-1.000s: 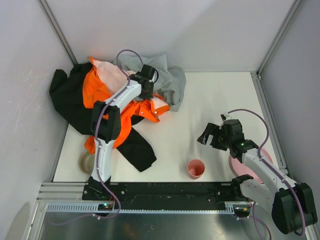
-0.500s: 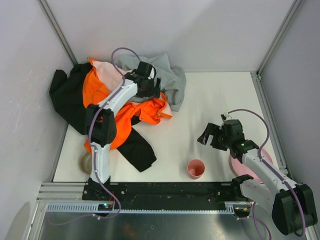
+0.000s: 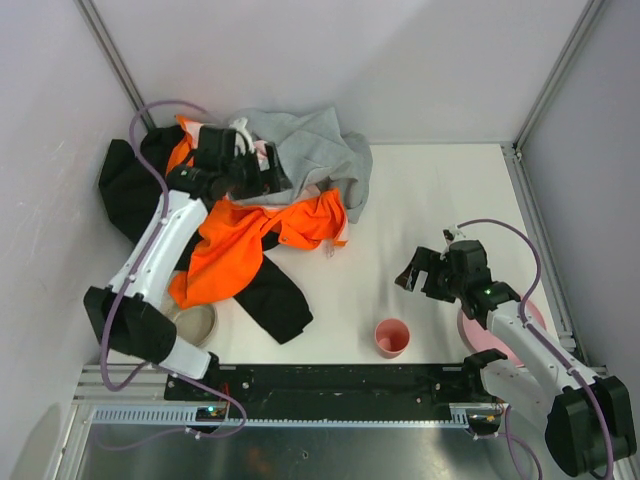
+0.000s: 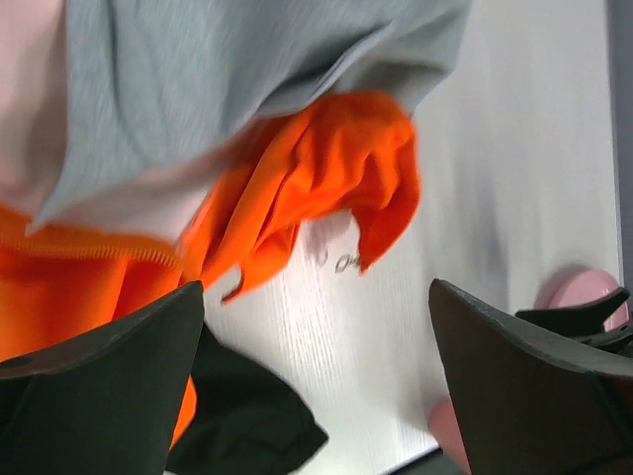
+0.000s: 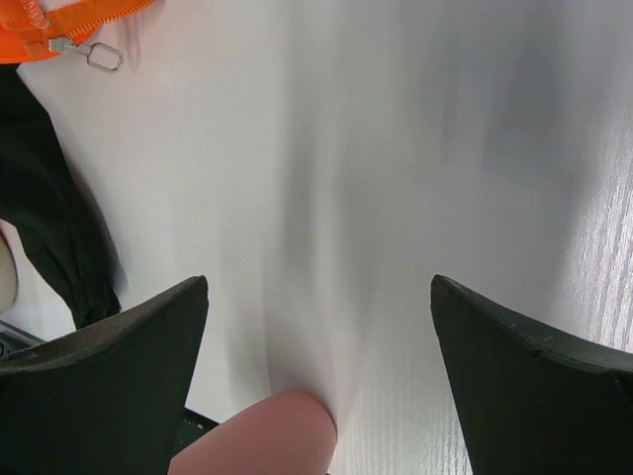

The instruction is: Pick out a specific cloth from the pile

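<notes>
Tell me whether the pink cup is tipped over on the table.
No, the pink cup stands upright, its round open mouth facing the overhead camera.

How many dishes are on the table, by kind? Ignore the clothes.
pink cup: 1
pink plate: 1 (partly hidden)
pale bowl: 1 (partly hidden)
Total: 3
</notes>
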